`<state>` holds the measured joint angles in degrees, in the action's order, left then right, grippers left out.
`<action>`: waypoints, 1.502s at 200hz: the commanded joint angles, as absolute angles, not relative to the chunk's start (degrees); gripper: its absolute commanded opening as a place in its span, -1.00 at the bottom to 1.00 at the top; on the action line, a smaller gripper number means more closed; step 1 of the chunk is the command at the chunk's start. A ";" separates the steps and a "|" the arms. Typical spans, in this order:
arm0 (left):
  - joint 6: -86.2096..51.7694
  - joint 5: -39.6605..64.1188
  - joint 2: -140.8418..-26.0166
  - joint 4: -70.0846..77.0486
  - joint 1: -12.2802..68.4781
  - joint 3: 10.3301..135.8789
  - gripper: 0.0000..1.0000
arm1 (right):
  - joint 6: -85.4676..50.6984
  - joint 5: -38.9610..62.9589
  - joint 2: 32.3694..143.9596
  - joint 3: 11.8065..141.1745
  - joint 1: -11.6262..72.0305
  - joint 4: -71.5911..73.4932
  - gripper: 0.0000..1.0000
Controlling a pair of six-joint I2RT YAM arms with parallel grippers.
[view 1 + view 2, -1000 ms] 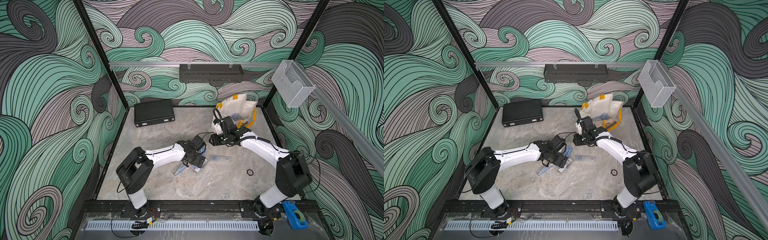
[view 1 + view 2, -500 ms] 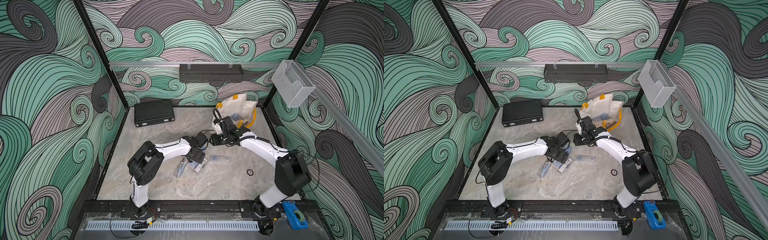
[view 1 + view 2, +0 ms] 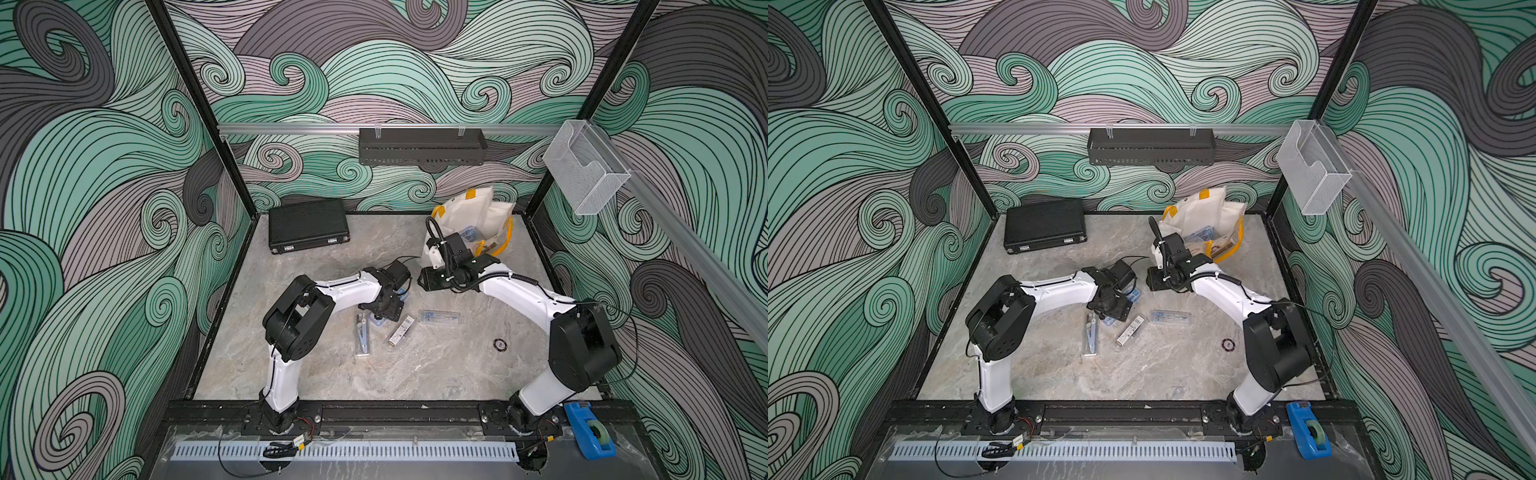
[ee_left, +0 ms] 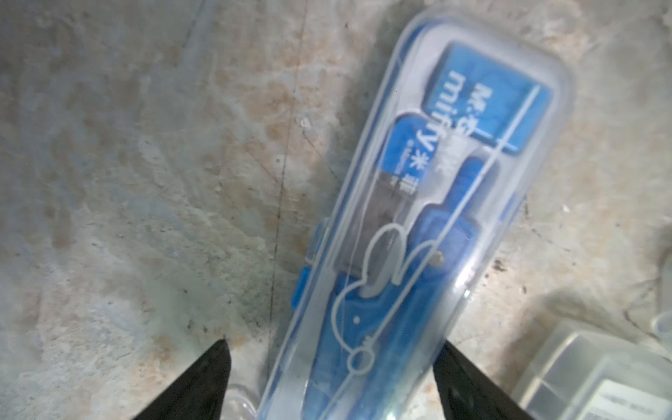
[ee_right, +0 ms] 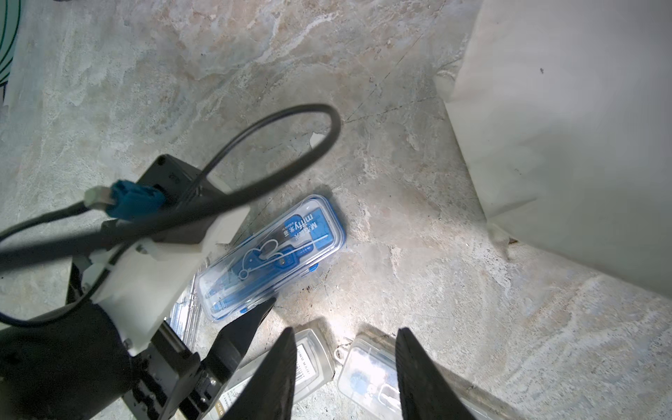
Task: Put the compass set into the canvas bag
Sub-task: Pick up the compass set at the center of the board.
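The compass set (image 4: 418, 218) is a clear case with blue contents, lying flat on the marble table. My left gripper (image 4: 334, 345) is open and straddles one end of it. One fingertip (image 4: 449, 349) sits at the case's edge, while a gap shows beside the opposite one. From the right wrist view the case (image 5: 272, 254) shows with a left finger (image 5: 247, 327) beside it. The canvas bag (image 3: 469, 212) stands open at the back right, seen in both top views (image 3: 1200, 208). My right gripper (image 5: 343, 331) hovers open and holds nothing, between the bag and the left gripper (image 3: 384, 309).
A clear case (image 3: 438, 317), a labelled box (image 3: 402, 330) and a metal compass (image 3: 361, 334) lie near the left gripper. A black briefcase (image 3: 307, 224) lies at the back left. A small ring (image 3: 500, 344) lies near the right arm. A blue tape dispenser (image 3: 590, 432) sits beyond the front rail.
The left arm's elbow has swung in toward the middle and its gripper has settled over the blue case, jaws narrowing a little. The right arm has not moved.
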<state>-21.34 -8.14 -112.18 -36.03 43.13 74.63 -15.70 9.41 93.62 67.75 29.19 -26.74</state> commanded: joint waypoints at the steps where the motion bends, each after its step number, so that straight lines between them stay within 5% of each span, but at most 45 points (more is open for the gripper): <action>1: -19.59 -6.03 -113.52 -37.49 42.99 77.18 0.72 | -16.70 9.23 94.42 67.24 29.25 -25.97 -0.08; 160: -18.67 -4.66 -116.02 -36.00 42.93 78.28 0.15 | -16.43 8.55 93.57 67.67 29.06 -25.89 -0.08; 300: -20.80 -3.69 -107.05 -21.07 41.31 68.29 0.12 | -17.60 12.57 95.55 69.70 29.03 -25.31 -0.07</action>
<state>-19.92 -4.19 -110.37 -24.88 41.98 70.26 -16.38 10.55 94.04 67.90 29.12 -26.30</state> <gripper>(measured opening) 0.561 0.463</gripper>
